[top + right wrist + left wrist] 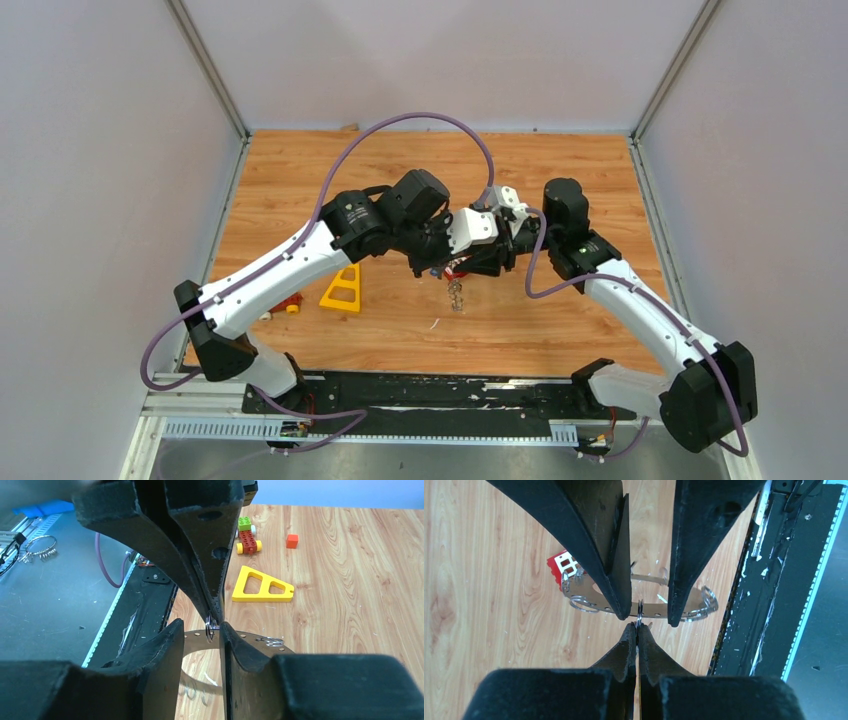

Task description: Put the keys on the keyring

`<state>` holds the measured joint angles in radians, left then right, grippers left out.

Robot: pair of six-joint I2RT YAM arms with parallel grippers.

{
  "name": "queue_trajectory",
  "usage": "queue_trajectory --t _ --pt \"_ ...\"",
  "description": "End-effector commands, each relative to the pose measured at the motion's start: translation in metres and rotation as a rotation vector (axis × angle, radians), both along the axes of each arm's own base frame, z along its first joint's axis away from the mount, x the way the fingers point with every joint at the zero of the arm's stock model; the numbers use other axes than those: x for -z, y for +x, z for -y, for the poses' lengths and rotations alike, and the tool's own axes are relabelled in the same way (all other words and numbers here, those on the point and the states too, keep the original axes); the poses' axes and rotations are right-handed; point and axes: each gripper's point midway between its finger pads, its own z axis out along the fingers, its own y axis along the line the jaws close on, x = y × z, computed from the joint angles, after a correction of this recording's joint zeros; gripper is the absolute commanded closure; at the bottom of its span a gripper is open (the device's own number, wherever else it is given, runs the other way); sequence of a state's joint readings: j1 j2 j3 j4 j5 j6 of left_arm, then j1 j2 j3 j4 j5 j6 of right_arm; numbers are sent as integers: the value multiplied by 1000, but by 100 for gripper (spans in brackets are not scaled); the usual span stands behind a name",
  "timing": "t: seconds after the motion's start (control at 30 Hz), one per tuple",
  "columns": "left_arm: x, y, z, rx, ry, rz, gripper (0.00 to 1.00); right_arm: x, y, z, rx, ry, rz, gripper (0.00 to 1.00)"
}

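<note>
The keyring (654,609) is a flat grey metal band with holes and small silvery rings. It is off the wood, with its shadow below, and it also shows in the right wrist view (250,636). My left gripper (638,625) is shut on one small split ring (640,611) at the band's edge. My right gripper (200,625) faces it with jaws apart, its fingertips (621,605) over the band on either side of that ring. From above, both grippers (455,260) meet mid-table and a silvery bit (456,293) hangs under them. The black-headed and blue-headed keys are out of view.
A red block with white squares (559,565) lies behind the band. A yellow triangular frame (342,290) and small red, green and orange toy bits (247,535) lie to the left. The black base rail (774,580) runs along the near edge.
</note>
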<state>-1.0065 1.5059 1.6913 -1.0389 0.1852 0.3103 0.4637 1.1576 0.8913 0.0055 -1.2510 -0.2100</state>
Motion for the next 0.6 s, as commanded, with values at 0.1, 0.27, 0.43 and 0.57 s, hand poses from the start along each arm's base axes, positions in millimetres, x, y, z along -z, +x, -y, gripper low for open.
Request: queue_trajectory --t 0.1,0.27,0.43,0.57 --pt "-15 -5 9 8 -64 -14 100 -16 1 -3 -11 34 43 74" --pt "-15 -5 9 8 -67 -17 100 -17 0 -3 -13 37 36 84" --pt "-17 -5 11 9 -81 -17 100 -17 1 -4 -2 40 31 100" --pt "-25 -8 11 32 -119 3 100 -21 5 -2 36 45 49 100"
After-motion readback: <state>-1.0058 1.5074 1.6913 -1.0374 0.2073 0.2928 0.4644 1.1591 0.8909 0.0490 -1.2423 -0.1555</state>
